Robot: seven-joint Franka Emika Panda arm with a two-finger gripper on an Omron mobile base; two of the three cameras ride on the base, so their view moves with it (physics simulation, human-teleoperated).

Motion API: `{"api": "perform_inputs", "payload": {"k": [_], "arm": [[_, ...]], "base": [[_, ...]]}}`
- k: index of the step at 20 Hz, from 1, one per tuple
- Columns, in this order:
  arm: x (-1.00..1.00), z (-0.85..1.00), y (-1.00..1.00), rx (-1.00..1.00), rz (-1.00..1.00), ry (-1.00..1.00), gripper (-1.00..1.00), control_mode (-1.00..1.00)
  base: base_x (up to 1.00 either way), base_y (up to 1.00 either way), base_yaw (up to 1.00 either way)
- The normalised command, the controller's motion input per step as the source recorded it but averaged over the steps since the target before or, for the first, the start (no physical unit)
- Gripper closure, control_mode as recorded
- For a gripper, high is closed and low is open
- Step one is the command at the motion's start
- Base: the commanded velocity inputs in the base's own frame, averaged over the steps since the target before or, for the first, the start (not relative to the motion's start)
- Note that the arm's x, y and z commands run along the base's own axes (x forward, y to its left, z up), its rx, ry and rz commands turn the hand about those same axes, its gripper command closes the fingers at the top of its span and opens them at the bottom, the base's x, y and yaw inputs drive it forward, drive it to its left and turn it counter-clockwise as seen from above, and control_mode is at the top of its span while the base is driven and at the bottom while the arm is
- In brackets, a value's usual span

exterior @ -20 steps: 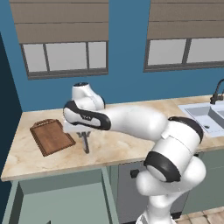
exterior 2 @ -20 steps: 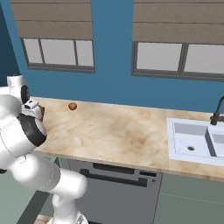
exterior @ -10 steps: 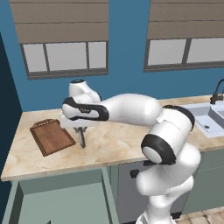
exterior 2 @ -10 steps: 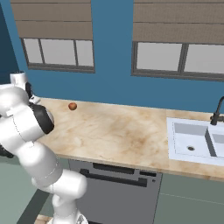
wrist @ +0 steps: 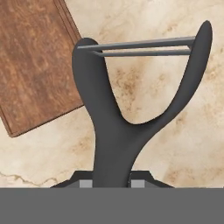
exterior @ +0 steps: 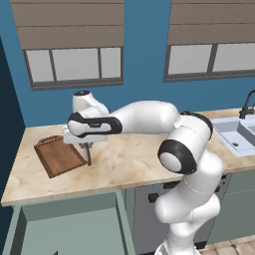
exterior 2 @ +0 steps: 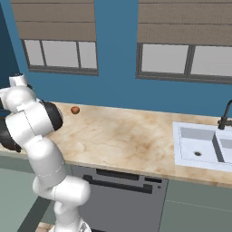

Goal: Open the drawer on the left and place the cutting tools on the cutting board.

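Note:
My gripper [exterior: 87, 145] is shut on a dark grey Y-shaped cutting tool [exterior: 88, 155] that hangs tip down just above the counter. It hovers at the right edge of the reddish-brown cutting board [exterior: 59, 155]. In the hand view the cutting tool [wrist: 114, 127] rises from between the fingertips of my gripper [wrist: 112, 183], its forked head and thin blade over bare counter, and the cutting board [wrist: 35, 57] lies to the upper left. The sage green drawer [exterior: 74, 231] stands pulled open below the counter at lower left.
A small orange-red ball [exterior 2: 75, 109] rests near the back wall. A white sink [exterior 2: 199, 145] with a dark faucet sits at the counter's right end. A dark grey panel with a bar handle [exterior 2: 122, 195] is under the counter. Marbled counter stretches between board and sink.
The arm has swung a little to the left, carrying the cutting tool closer to the board's right edge. The grip has stayed shut.

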Motion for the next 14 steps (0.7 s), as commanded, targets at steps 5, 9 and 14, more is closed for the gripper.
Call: {"api": "perform_inputs", "payload": {"k": [5,9,14], "arm": [[0.14,-0.16,0.10,0.00,0.00,-0.04,1.00,-1.00],[0.15,-0.16,0.08,0.00,0.00,-0.04,1.00,-1.00],[0.30,-0.14,0.02,0.00,0.00,0.00,1.00,-1.00]], "base": [[0.00,0.00,0.00],[0.00,0.00,0.00],[0.00,0.00,0.00]]}}
